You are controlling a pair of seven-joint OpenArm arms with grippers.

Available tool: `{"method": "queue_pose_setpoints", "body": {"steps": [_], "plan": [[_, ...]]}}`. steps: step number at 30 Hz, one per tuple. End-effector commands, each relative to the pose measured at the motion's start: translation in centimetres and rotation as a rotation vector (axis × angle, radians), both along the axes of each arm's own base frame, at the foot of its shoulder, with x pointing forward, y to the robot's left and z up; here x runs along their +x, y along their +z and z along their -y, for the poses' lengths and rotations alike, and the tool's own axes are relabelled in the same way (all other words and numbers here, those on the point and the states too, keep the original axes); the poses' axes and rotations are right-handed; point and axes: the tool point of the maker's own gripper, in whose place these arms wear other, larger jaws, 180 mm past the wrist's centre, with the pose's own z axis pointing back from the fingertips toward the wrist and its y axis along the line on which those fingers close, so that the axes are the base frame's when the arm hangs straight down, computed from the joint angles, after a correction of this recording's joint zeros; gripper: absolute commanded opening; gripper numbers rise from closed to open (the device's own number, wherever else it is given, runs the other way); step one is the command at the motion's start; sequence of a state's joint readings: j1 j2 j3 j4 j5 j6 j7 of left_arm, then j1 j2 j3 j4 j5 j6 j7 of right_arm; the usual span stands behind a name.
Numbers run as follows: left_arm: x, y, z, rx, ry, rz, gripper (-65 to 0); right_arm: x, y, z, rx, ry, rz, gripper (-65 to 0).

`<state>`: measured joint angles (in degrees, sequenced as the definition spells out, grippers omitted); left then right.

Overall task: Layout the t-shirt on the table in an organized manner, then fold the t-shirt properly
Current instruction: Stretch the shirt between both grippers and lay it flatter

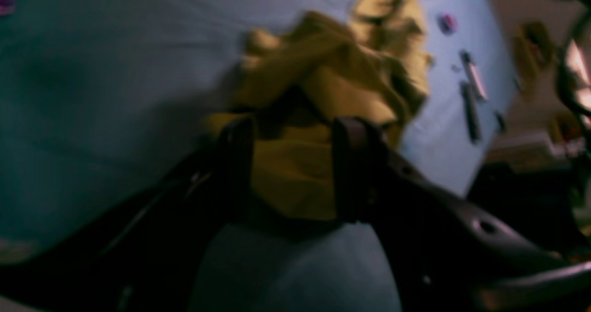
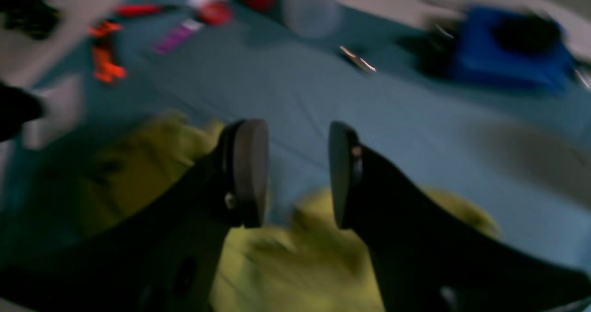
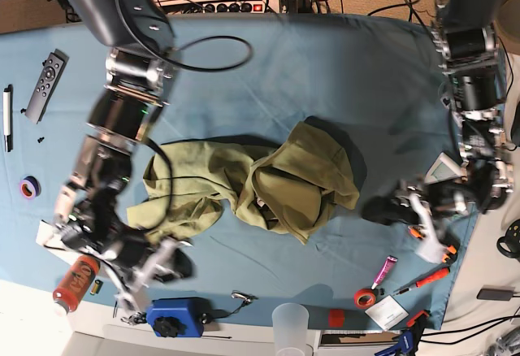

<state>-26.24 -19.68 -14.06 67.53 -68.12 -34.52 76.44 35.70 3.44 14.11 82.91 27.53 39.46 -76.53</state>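
The olive-green t-shirt lies crumpled in a heap in the middle of the table, with one part bunched up on the right and a flatter part trailing left. My right gripper hovers blurred off the shirt's front left corner. In its wrist view the right gripper is open, with blue cloth between the fingers and the shirt below. My left gripper sits just right of the heap, apart from it. Its wrist view shows the left gripper open, facing the shirt.
A remote, a pen and a tape roll lie at the left edge. An orange can, a blue box, a plastic cup and red tape line the front edge. A black cable hangs over the shirt's left part.
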Motion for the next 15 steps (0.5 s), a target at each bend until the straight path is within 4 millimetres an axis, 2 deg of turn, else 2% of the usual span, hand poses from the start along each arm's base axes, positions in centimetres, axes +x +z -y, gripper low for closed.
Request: {"method": "queue_pose_setpoints", "body": {"steps": [1,4,8,11,15], "plan": [[0.8,2.1,1.4,-0.040,-0.024,0.055,-37.1,0.6,2.2,0.9,-0.001,-0.007,0.064,-42.3],[0.0,1.7,5.3,-0.061,-0.113,0.051,-37.2,-0.4,0.6,4.4,-0.068,-0.052,0.026,-42.3],[-1.2,2.7,9.7,-0.079,-0.226,0.105,-45.3,-2.0,-1.3,8.4,-0.147,-0.100,-0.029,-42.3],[-1.7,4.4,11.8,-0.092,-0.258,0.169,-47.0,-3.0,-2.2,10.7,-0.192,-0.130,-0.063,-42.3],[-2.3,4.4,13.0,0.035,-0.283,0.226,-47.0,-4.1,-2.9,13.0,-0.228,-0.164,-0.091,-42.3]]}}
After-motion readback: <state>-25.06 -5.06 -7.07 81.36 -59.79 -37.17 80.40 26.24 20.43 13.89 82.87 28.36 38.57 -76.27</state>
